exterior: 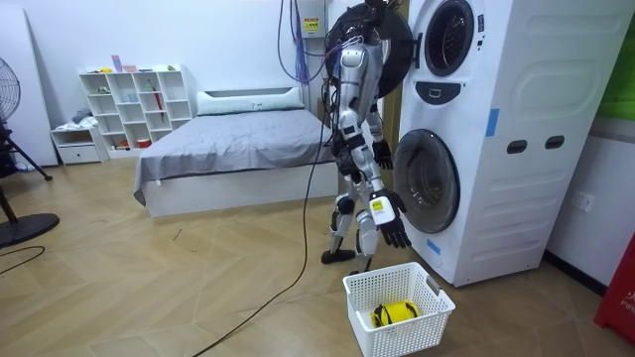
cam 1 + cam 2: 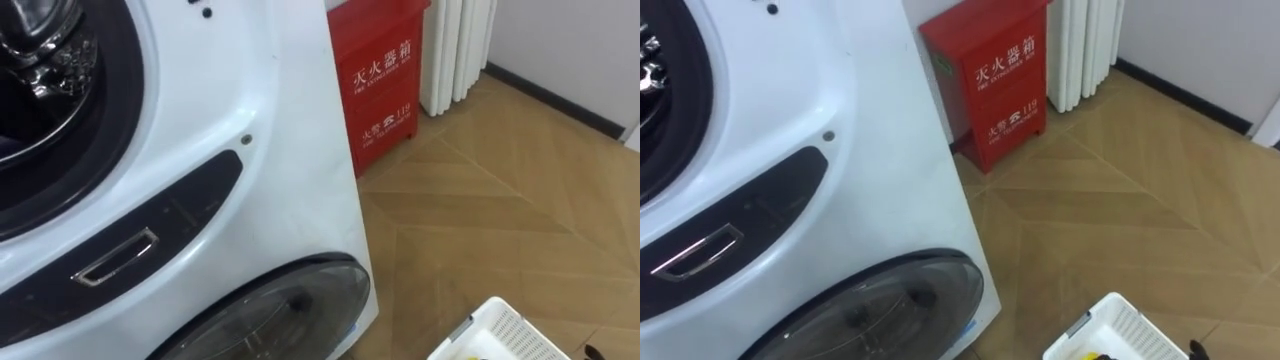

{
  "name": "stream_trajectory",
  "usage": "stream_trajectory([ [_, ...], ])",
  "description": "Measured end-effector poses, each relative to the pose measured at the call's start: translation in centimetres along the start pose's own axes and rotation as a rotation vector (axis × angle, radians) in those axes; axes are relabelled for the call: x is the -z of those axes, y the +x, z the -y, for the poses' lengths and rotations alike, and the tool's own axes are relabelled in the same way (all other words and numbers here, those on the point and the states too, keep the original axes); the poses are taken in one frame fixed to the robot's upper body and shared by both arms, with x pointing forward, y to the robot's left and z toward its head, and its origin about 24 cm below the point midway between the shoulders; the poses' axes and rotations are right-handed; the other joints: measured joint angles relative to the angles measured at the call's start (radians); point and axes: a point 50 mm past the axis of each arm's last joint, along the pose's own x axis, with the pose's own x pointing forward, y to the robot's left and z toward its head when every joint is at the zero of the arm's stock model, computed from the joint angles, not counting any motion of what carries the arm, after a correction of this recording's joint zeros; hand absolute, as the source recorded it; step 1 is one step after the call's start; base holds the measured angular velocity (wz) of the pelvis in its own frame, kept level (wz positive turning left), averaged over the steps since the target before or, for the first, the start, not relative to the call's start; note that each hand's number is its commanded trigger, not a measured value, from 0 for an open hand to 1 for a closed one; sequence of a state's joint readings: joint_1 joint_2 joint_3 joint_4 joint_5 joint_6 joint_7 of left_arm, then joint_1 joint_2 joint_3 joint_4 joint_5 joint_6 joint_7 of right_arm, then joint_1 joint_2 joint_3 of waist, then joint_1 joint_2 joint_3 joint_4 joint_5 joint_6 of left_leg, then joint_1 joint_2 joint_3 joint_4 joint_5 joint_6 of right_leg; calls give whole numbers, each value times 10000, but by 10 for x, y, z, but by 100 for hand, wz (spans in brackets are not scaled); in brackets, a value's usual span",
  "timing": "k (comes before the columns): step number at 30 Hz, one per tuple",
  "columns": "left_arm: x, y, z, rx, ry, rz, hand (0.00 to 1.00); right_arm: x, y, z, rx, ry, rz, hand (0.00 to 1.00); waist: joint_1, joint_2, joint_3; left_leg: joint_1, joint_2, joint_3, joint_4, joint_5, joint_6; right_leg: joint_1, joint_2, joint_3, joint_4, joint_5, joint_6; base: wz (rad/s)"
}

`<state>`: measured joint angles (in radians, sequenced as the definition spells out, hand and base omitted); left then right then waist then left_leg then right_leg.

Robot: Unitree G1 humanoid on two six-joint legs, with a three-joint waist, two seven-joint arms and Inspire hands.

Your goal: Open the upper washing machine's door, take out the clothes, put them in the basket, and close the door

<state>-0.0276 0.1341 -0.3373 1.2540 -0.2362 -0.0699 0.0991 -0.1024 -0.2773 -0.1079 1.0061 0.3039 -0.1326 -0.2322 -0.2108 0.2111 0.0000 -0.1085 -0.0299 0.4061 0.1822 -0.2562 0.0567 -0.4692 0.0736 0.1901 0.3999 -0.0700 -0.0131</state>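
Note:
The white stacked washing machine is close in front of me. Its upper drum opening is at the top left, dark inside with shiny metal; the upper door stands swung open. The lower round door is closed. A white laundry basket stands on the floor to my right, with a yellow item in it. My right hand hangs just above the basket, fingers relaxed and holding nothing. My left hand is at waist height near the lower door.
A red fire-equipment cabinet and a white radiator stand against the wall right of the machine. Bare wooden floor lies beyond them. A bed and white shelves are behind me.

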Motion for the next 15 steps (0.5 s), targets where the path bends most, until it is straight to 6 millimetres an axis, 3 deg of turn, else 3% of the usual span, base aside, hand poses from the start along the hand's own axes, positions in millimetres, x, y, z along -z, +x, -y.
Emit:
stream_trajectory([
  [4,6,-1,1,99,-112,-86,0,3,-1,0,-56,-93,-39,0,49,15,12,78,7,-9,-54,5,3,18,17,-2,4,-5,-4,0],
  [7,9,-2,-1,176,-239,-63,0,10,-4,3,-206,-166,-105,0,201,-71,72,208,11,-73,-94,10,6,163,-2,-65,-17,-66,-11,6],
  [8,9,-3,0,211,-265,13,0,14,-6,4,-369,-232,-162,0,305,-117,102,287,30,-99,-118,10,7,245,-11,-104,-37,-101,-9,9],
  [9,11,-4,1,260,-246,27,0,17,-8,1,-598,-423,-231,0,407,-236,181,370,78,-165,-139,7,5,369,-30,-168,-48,-154,-15,16],
  [13,12,-6,2,321,-431,267,0,31,-15,-8,-1329,-610,-585,0,587,-423,148,649,172,-670,-195,3,-2,908,-145,-678,-288,-224,-61,37],
  [14,14,-6,3,330,-447,262,0,34,-16,-13,-1565,-521,-680,0,759,-476,107,760,187,-811,-164,8,-12,1121,-146,-810,-412,-202,-90,34],
  [15,13,-6,1,272,-502,283,0,37,-18,-18,-1760,-306,-832,0,854,-630,90,853,189,-973,-163,15,-24,1271,-199,-995,-409,-223,-121,41],
])
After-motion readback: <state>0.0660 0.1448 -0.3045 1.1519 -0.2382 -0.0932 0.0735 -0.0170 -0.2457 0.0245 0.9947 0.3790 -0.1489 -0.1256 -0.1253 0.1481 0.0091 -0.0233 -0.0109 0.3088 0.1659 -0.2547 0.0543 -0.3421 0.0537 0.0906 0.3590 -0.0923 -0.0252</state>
